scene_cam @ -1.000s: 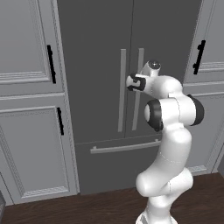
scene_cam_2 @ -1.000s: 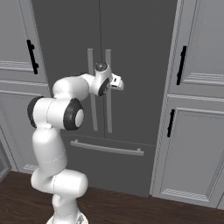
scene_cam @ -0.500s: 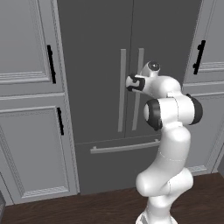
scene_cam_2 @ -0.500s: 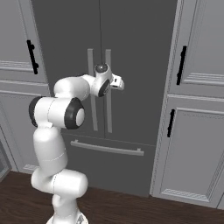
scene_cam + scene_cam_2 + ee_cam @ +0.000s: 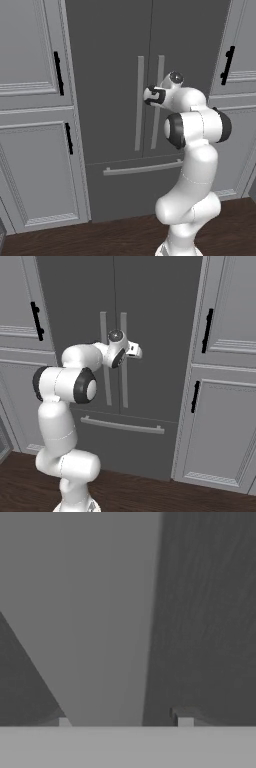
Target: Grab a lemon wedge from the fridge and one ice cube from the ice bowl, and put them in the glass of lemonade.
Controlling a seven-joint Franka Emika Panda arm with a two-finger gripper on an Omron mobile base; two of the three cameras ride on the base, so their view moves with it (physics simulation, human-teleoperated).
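While the fridge (image 5: 115,80) stands shut, its two tall dark grey doors meeting at a thin seam, the white arm reaches up and forward from the base so that the gripper (image 5: 150,96) sits at the pair of long upright grey bar handles beside that seam. In the left base view the hand lies between the left bar handle (image 5: 139,110) and the right bar handle (image 5: 159,95), partly covering the right one. In the right base view the gripper (image 5: 136,351) pokes out just past the right-hand bar. In the hand view a pale grey bar (image 5: 105,627) runs up the picture, widening toward the top, and its lower end sits between the two fingertips (image 5: 185,722), which stand spread to either side of it; whether they actually touch the bar I cannot tell. A horizontal grey handle (image 5: 142,168) crosses the lower drawer of the fridge. Light grey panelled cabinets (image 5: 30,125) with short black handles (image 5: 58,73) flank it on both sides, above a dark wooden floor (image 5: 150,496).
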